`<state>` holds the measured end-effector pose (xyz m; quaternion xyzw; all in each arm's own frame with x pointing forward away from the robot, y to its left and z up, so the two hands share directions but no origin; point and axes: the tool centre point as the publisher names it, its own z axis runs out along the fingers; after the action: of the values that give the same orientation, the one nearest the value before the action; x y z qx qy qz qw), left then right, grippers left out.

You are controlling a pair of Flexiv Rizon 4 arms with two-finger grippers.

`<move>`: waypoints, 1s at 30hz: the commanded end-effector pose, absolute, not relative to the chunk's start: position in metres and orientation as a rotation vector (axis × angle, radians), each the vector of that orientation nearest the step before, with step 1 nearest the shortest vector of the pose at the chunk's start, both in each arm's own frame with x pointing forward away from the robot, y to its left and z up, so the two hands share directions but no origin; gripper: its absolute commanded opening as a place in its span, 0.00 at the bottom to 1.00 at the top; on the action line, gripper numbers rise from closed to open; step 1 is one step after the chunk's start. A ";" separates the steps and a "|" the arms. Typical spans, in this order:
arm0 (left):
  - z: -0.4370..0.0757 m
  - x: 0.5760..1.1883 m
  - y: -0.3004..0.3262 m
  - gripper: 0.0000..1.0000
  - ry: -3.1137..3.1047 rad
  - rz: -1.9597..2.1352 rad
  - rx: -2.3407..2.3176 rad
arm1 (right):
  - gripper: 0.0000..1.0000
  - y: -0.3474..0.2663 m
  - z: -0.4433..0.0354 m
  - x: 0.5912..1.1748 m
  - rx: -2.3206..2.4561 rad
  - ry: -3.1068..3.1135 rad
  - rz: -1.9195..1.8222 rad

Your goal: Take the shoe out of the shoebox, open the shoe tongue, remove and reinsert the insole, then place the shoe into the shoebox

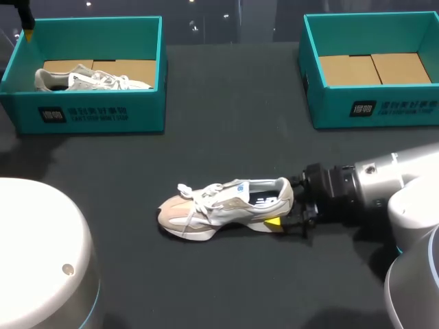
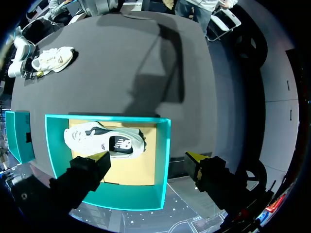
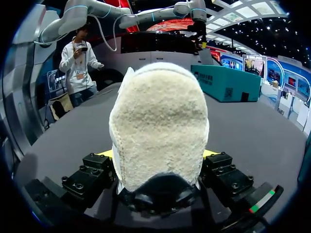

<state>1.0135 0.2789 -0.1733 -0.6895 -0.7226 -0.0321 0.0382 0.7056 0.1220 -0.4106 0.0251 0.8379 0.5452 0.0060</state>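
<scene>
Beige shoe, heel clamped between right gripper fingers; left gripper gapes empty.

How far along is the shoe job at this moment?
Done: one shoe lies out on the table. In hand: right gripper clamps its heel; left gripper hangs open over the boxed second shoe. Left: tongue, insole seemingly inside, reboxing.

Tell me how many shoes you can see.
2. One shoe lies inside the left box; the other shoe lies on the table, heel between the right jaws.
</scene>
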 end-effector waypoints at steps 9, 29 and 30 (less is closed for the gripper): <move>-0.167 1.010 0.273 1.00 -2.265 -0.091 -2.090 | 0.00 0.118 -0.409 0.706 0.076 2.628 1.704; -0.155 0.945 0.185 1.00 -2.948 -0.105 -0.844 | 0.00 0.118 -0.409 0.706 0.076 2.628 1.704; -0.155 0.945 0.185 1.00 -2.948 -0.105 -0.844 | 0.00 0.118 -0.409 0.706 0.076 2.628 1.704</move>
<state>0.9468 0.1860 -0.1546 -0.4135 -0.9093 -0.0321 0.0338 0.7061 0.1195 -0.4103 0.0240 0.8378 0.5455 0.0044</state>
